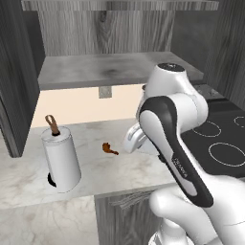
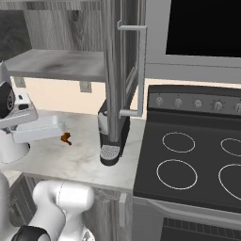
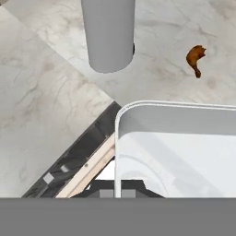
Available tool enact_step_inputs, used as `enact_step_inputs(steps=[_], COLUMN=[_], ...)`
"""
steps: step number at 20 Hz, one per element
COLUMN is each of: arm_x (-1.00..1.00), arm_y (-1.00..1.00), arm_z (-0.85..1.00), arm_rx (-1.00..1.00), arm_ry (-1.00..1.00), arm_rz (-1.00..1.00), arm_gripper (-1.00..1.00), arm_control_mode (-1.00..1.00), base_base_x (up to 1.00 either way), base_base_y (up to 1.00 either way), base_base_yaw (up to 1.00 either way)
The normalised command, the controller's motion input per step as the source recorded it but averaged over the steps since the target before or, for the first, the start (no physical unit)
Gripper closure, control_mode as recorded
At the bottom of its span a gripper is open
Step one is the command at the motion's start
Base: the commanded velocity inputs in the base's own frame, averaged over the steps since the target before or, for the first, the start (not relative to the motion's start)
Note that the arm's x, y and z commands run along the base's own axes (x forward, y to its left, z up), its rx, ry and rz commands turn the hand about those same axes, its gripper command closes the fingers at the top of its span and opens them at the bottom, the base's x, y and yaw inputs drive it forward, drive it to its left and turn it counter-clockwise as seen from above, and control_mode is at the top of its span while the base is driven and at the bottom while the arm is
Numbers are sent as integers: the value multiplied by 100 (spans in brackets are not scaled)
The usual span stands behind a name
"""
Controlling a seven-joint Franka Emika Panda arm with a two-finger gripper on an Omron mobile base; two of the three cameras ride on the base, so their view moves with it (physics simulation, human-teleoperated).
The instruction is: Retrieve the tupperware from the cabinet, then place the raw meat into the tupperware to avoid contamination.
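Above the marble surface (image 1: 28, 182), the gripper (image 3: 120, 186) is clamped on the tupperware (image 2: 37, 128) rim, carrying it off the surface. Raw meat (image 1: 109, 149) lies on the surface just beyond it, near the paper-towel roll (image 1: 61, 160).

Flat, even rendered light, soft and slightly blurry throughout, with faint shadows under the cabinet (image 1: 115, 67) shelf

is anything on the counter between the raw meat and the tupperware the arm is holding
Nothing visible. The raw meat lies on bare counter just beyond the tupperware; the paper-towel roll stands off to one side.
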Motion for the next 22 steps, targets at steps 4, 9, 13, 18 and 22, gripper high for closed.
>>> enact_step_inputs(steps=[4, 9, 13, 18, 22], arm_x=[0, 0, 4, 15, 23], arm_y=[0, 0, 0, 0, 0], arm_z=[-58, -57, -50, -43, -37], arm_rx=[0, 0, 0, 0, 1], arm_ry=[12, 13, 11, 6, 1], arm_rz=[0, 0, 0, 0, 0], arm_gripper=[100, 100, 100, 100, 100], arm_control_mode=[-100, -100, -100, -100, -100], base_base_x=[0, 0, 0, 0, 0], base_base_y=[0, 0, 0, 0, 0], base_base_yaw=[0, 0, 0, 0, 0])
